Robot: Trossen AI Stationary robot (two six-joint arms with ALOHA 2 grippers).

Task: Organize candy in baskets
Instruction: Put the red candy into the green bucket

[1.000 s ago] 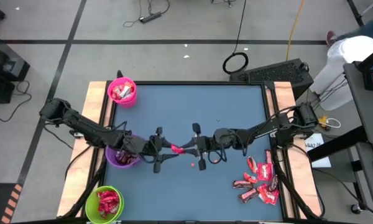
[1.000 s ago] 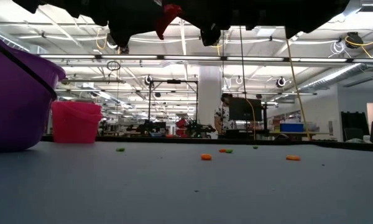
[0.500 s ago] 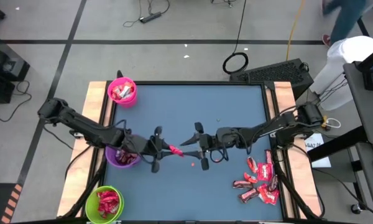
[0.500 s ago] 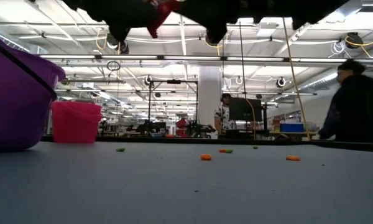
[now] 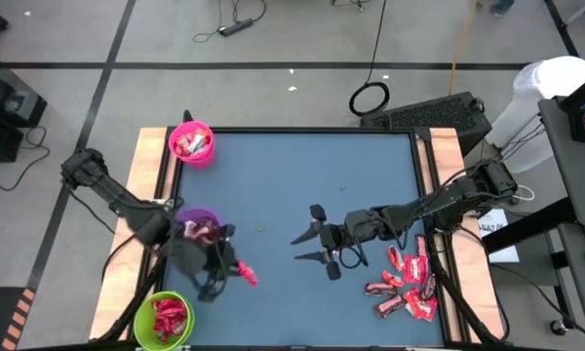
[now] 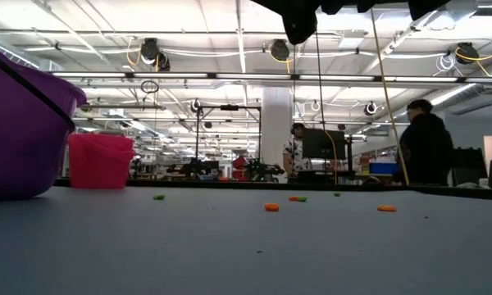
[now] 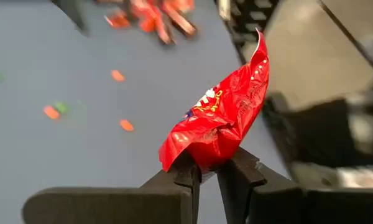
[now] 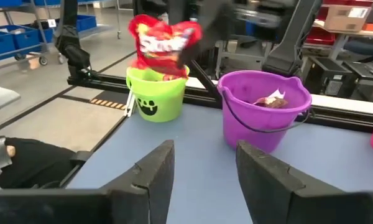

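Bench (image 5: 292, 185): blue-grey top with pale wooden strips down both long sides, standing on a grey floor crossed by dark lines. Low view looks level across the top into a large hall with rows of ceiling lights; a person (image 6: 426, 143) in dark clothes stands beyond the far edge. Tiny orange and green specks (image 6: 271, 206) lie scattered on the top.

Baskets along the left side: pink basket (image 5: 192, 142) at the far corner, purple basket (image 5: 199, 225) midway, lime green basket (image 5: 162, 320) at the near corner. All three hold wrapped pieces.

Candy: left gripper (image 5: 232, 269), just beside the purple basket and above the bench, has its fingers (image 7: 236, 171) clamped on a red candy wrapper (image 7: 221, 115). Wrapper is shiny, crumpled, with white marks, and stands up out of the grip. A loose pile of candy (image 5: 407, 283), red and dark wrappers, lies near the right edge on the near side.

Right gripper (image 5: 314, 246) hangs over the middle of the bench with fingers (image 8: 152, 171) apart and nothing between them, well apart from the left gripper.

Open room: the whole far half of the top is bare between the pink basket and the right edge. The middle strip between the two grippers is also open.
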